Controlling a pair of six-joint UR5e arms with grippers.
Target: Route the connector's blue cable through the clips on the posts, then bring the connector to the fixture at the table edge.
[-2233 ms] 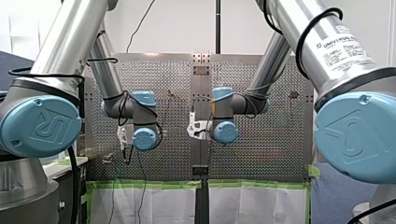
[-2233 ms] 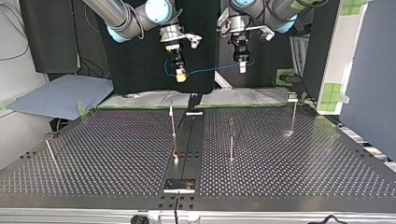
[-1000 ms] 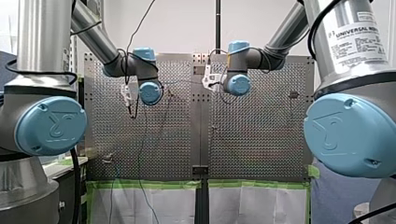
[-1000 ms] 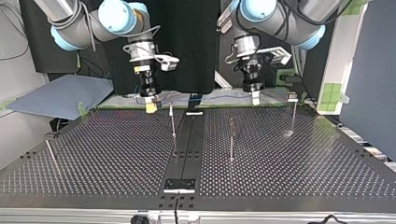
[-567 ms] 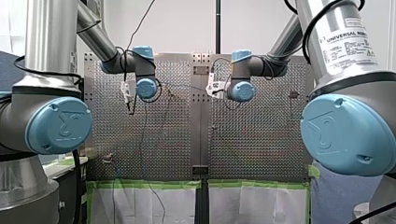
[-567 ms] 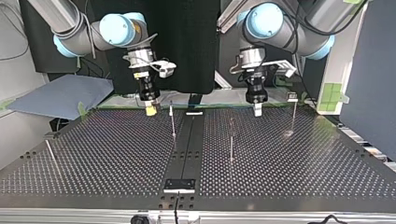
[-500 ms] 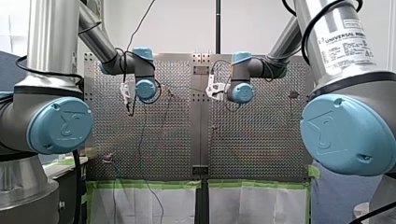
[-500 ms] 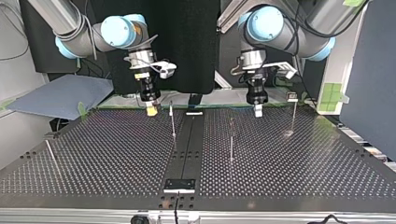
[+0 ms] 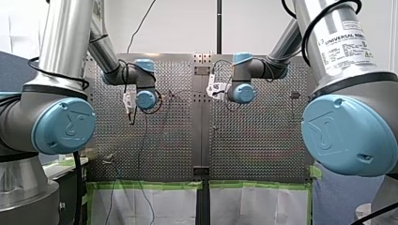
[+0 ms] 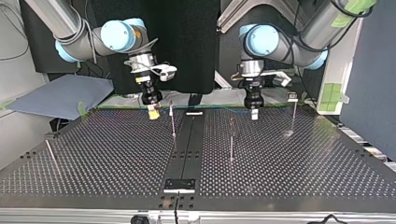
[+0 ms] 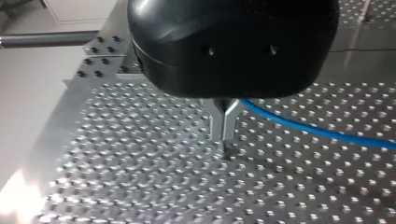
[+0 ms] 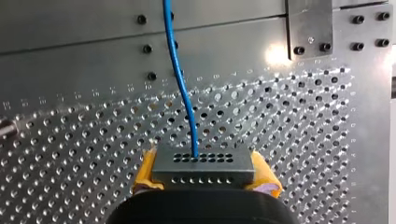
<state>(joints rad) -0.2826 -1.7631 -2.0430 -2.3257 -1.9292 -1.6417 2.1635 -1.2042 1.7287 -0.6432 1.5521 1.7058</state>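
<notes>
My right gripper (image 12: 204,179) is shut on the grey connector (image 12: 203,164), held between its yellow pads (image 12: 145,173). The blue cable (image 12: 180,79) runs out of the connector's face and away over the perforated table. In the top view this gripper (image 10: 153,113) hangs well above the table's far edge, left of a thin post (image 10: 172,120). My left gripper (image 10: 254,114) hovers at the same far edge, further right. In the left wrist view its metal fingers (image 11: 218,123) are shut on the blue cable (image 11: 317,133), which trails off to one side well above the table.
Three more thin posts stand on the table: one in the middle (image 10: 231,140), one at the far right (image 10: 293,112), one at the near left (image 10: 50,156). A dark plate (image 10: 179,185) sits at the near edge on the centre strip. A grey pad (image 10: 60,95) lies off the table's left.
Both grippers have risen well above the table's far edge and spread apart, my right one towards the top view's left. The cable between them has risen with them.
</notes>
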